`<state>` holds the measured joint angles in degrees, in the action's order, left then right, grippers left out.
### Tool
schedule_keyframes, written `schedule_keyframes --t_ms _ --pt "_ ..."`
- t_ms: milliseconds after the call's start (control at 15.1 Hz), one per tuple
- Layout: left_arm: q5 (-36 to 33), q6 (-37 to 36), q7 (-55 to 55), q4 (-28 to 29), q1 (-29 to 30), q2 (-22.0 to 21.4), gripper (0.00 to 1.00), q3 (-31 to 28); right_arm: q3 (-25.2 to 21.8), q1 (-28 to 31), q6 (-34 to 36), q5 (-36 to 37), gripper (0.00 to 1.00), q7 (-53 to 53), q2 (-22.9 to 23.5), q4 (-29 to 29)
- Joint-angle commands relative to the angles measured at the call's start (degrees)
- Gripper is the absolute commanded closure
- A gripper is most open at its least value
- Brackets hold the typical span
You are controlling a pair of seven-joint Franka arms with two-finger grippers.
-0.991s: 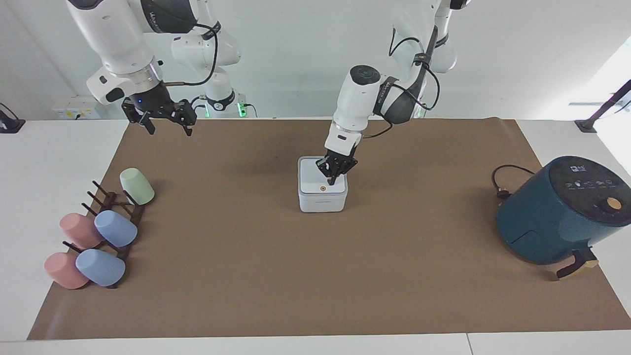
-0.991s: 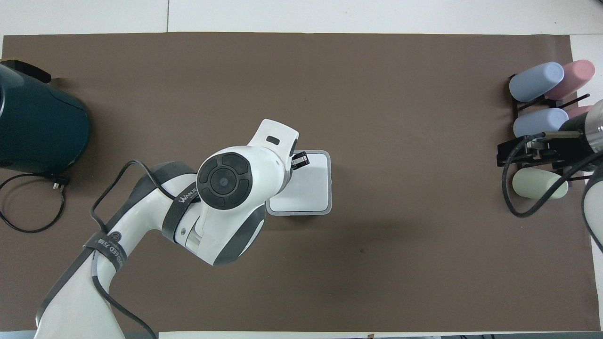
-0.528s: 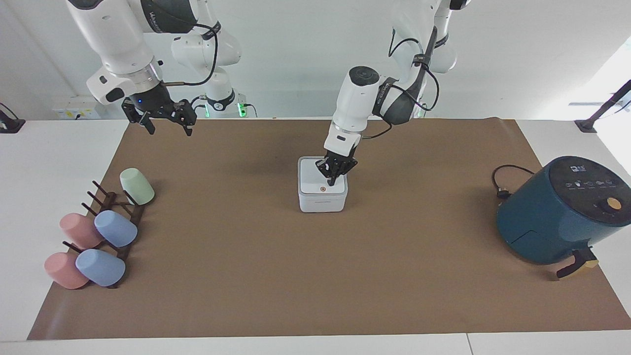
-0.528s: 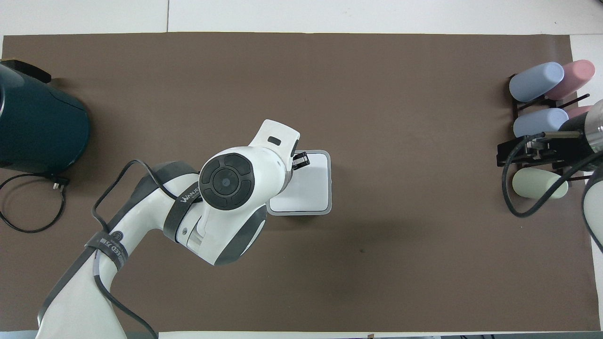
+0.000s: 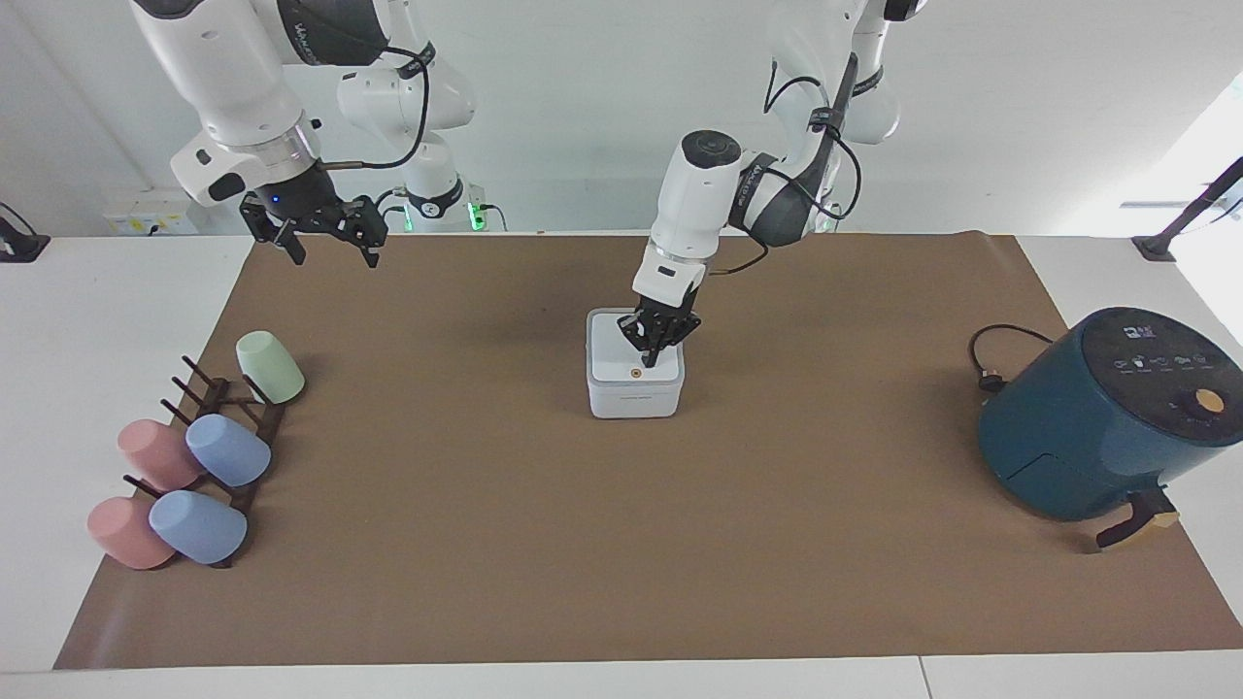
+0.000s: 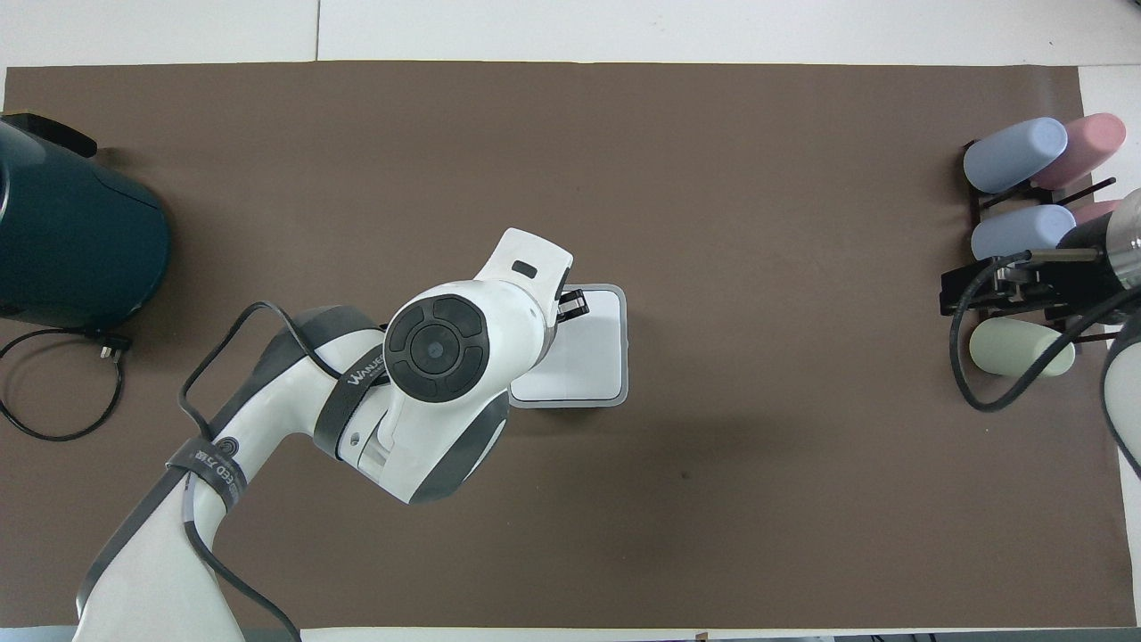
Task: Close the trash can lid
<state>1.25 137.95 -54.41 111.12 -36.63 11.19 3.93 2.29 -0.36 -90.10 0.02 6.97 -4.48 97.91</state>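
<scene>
The small white trash can [image 5: 636, 398] stands in the middle of the brown mat. Its white lid [image 5: 614, 351] lies flat on top, with the orange-brown dot [image 5: 636, 371] near the edge farthest from the robots. My left gripper [image 5: 649, 359] points down with its fingers together, tips at the lid beside the dot. In the overhead view the left arm hides part of the lid [image 6: 593, 348], and only a bit of that gripper [image 6: 570, 305] shows. My right gripper [image 5: 330, 254] waits open and empty in the air over the mat's edge at the right arm's end.
A dark teal air fryer [image 5: 1097, 417] with a black cable [image 5: 991, 359] stands at the left arm's end. A dark rack with several pastel cups [image 5: 194, 456] lies at the right arm's end; it also shows in the overhead view [image 6: 1016, 232].
The left arm's upper joints have swung a little and its gripper tip has shifted slightly across the lid. The lid stays flat. The right arm has not moved.
</scene>
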Motion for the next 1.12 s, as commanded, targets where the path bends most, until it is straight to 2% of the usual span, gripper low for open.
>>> schedule_keyframes --t_ms 0,396,528,858,1057 --pt "-0.72 2.50 -1.75 -2.05 -0.99 4.80 1.00 -0.06 0.52 0.80 0.54 0.25 0.00 -1.34 -0.26 0.09" --pt "-0.81 1.45 -1.66 -3.10 -0.90 4.98 1.00 -0.06 0.43 0.80 0.54 0.25 0.00 -1.34 -0.26 0.08" --pt "-0.81 -3.27 -1.14 -4.85 -0.20 3.93 1.00 -0.06 0.52 0.80 0.54 0.25 0.00 -1.34 -0.26 0.09" --pt "-0.37 -18.48 2.73 -13.29 3.49 0.86 1.00 0.02 0.52 0.80 0.54 0.25 0.00 -1.34 -0.26 0.09" --pt "-0.20 -24.11 6.32 -13.91 6.55 -2.48 1.00 -0.15 0.52 0.80 0.54 0.16 0.00 -1.34 -0.26 0.09"
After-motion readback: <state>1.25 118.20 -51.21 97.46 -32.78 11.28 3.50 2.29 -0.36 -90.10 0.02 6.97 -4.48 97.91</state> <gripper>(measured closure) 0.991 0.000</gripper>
